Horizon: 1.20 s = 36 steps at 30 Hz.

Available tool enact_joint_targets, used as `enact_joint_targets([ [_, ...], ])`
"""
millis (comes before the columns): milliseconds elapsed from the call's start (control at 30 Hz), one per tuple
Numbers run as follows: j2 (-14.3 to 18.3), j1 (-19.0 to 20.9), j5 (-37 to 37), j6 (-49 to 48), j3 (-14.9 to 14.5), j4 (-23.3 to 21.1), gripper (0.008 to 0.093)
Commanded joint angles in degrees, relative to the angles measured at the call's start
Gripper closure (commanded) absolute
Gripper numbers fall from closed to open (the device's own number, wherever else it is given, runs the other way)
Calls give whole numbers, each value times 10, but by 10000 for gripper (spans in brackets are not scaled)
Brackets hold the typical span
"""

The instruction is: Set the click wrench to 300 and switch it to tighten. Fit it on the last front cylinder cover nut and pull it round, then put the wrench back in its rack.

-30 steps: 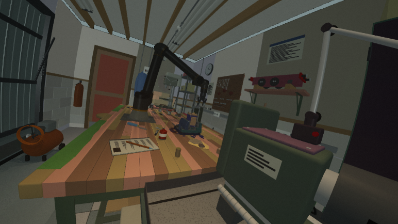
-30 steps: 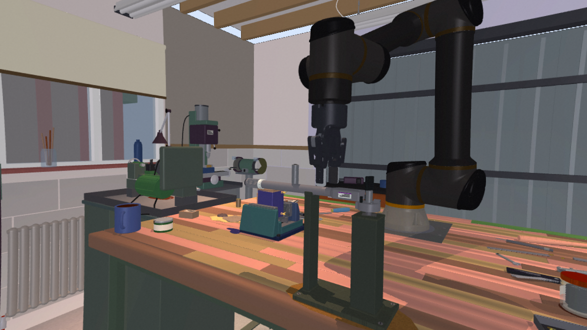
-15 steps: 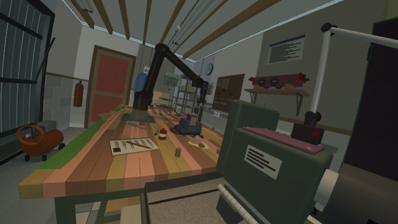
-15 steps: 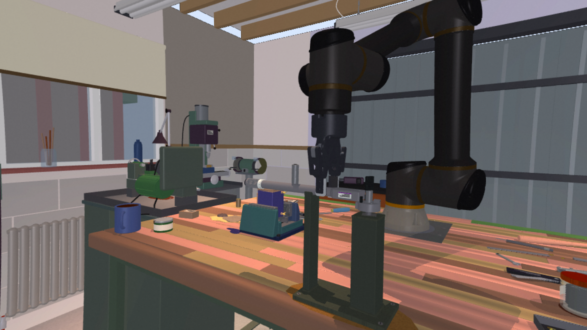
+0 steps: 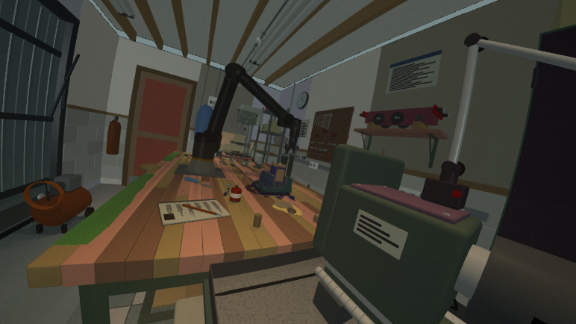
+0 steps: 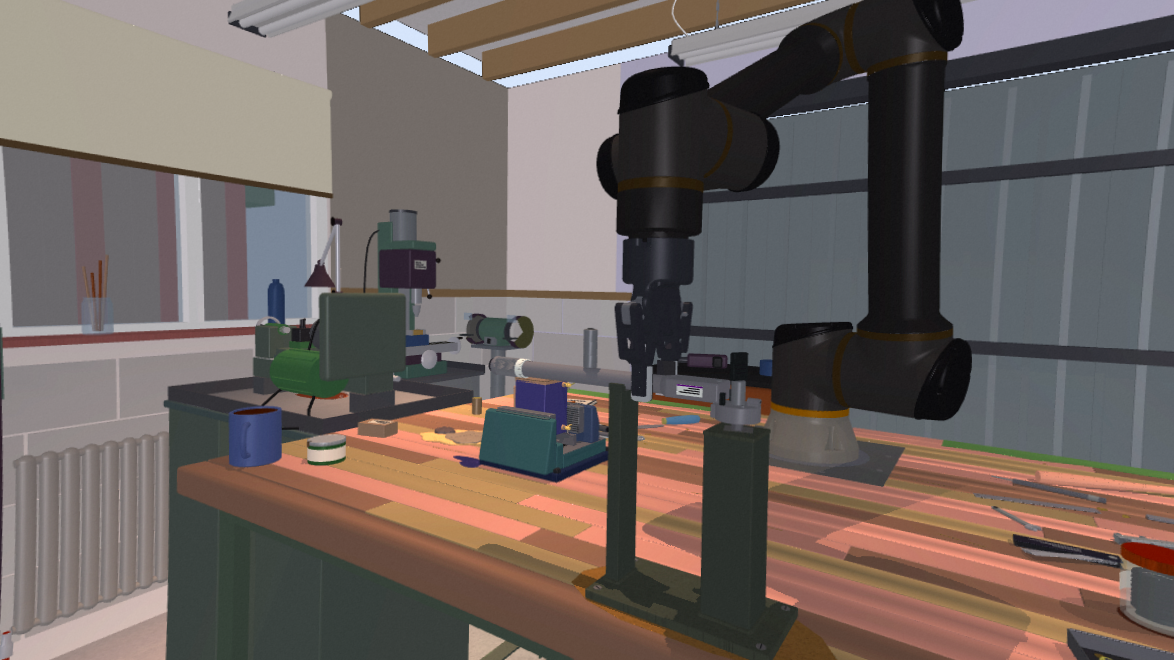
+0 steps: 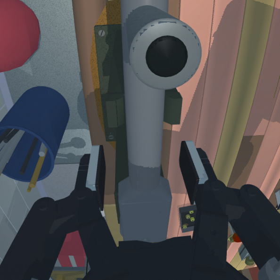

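The click wrench (image 6: 612, 379) lies level across the two posts of its dark green rack (image 6: 694, 525) near the front edge of the bench, its grey handle (image 7: 144, 109) running on past an upright pale cylinder with a black centre. The blue-green cylinder block (image 6: 542, 435) with its cover nuts sits on the bench to the left of the rack. My gripper (image 6: 639, 386) hangs straight down over the wrench, its fingers (image 7: 143, 173) on either side of the handle beside the square scale housing. The gripper is open and holds nothing.
The green machine (image 6: 341, 349) stands on the side table beyond the bench's left end. A blue mug (image 6: 254, 436) and a tape roll (image 6: 326, 449) sit at the bench's left corner. Hand tools (image 6: 1059, 517) and a red-lidded tin (image 6: 1149, 587) lie at the right.
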Motion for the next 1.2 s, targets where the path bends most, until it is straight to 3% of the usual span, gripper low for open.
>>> enact_joint_targets([
  [0,0,0,0,0,-1,0,414],
  [233,0,0,0,0,0,0,419],
  [1067,0,0,0,0,0,0,919],
  [1167,0,0,0,0,0,0,934],
])
